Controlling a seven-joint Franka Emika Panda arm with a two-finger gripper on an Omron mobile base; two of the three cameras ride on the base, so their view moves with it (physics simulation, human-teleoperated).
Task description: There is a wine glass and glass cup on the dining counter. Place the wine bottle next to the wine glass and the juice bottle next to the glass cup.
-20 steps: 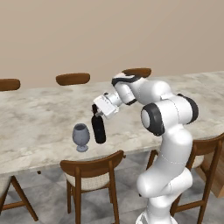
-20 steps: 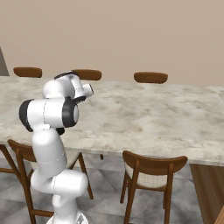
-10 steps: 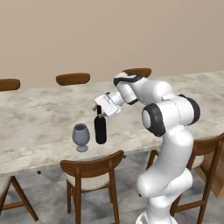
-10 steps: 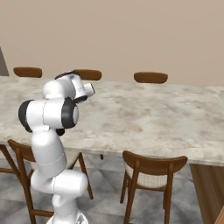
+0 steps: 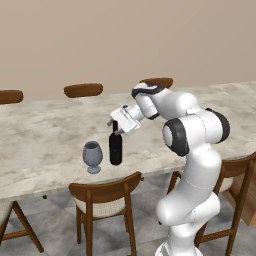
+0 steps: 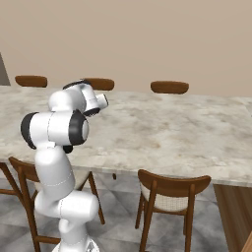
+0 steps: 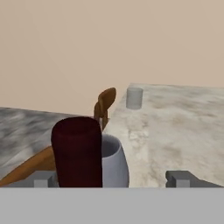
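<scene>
The near-black wine bottle (image 5: 115,148) stands upright on the dining counter (image 5: 45,140), just right of the grey wine glass (image 5: 93,156). My gripper (image 5: 116,126) sits at the bottle's neck, open. In the hand view the dark-red neck (image 7: 78,152) rises close to the left fingertip (image 7: 43,178), far from the right one, so the gripper (image 7: 111,177) is not clamping it. The wine glass (image 7: 113,162) is right behind the neck. The glass cup (image 7: 134,97) stands far along the counter near its edge. The juice bottle is out of view.
Wooden chairs line both long sides of the counter: one (image 5: 105,200) is tucked under the near edge below the bottle, another (image 6: 172,197) stands further right. Chair backs (image 5: 83,90) show along the far side. A chair (image 7: 105,105) stands beside the counter edge near the cup.
The bottle has sunk slightly and now rests on the counter beside the wine glass. The hand has shifted a little to the right at the bottle's neck.
</scene>
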